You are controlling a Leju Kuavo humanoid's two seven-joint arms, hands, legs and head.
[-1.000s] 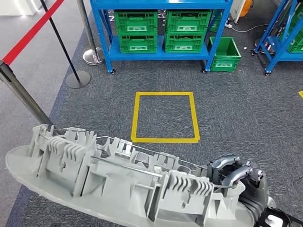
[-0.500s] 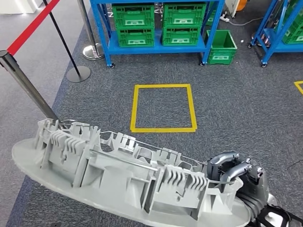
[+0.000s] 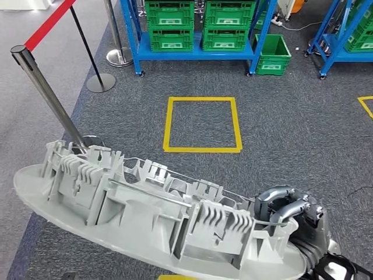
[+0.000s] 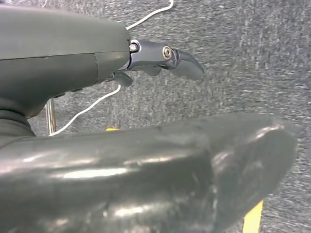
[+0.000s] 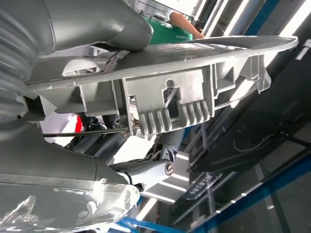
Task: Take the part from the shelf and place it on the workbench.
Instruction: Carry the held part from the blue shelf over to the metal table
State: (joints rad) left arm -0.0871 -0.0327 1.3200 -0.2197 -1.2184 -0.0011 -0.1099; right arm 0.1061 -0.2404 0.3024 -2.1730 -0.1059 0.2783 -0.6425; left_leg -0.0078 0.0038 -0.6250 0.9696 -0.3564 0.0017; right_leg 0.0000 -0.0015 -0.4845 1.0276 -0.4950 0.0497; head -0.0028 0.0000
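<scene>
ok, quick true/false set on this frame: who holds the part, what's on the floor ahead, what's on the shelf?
1. The right hand grips one end of the grey part. True.
2. The part lies on the carpet. False: it is carried above the floor.
3. A yellow square is marked on the carpet ahead. True.
4. The blue shelf holds red crates. False: the crates are green.
5. The left hand holds the part. False: it holds nothing.

Part (image 3: 145,216) matt grey moulded plastic; carpet (image 3: 285,128) rough grey; stanchion post (image 3: 48,93) glossy metal; crates (image 3: 169,23) green plastic.
</scene>
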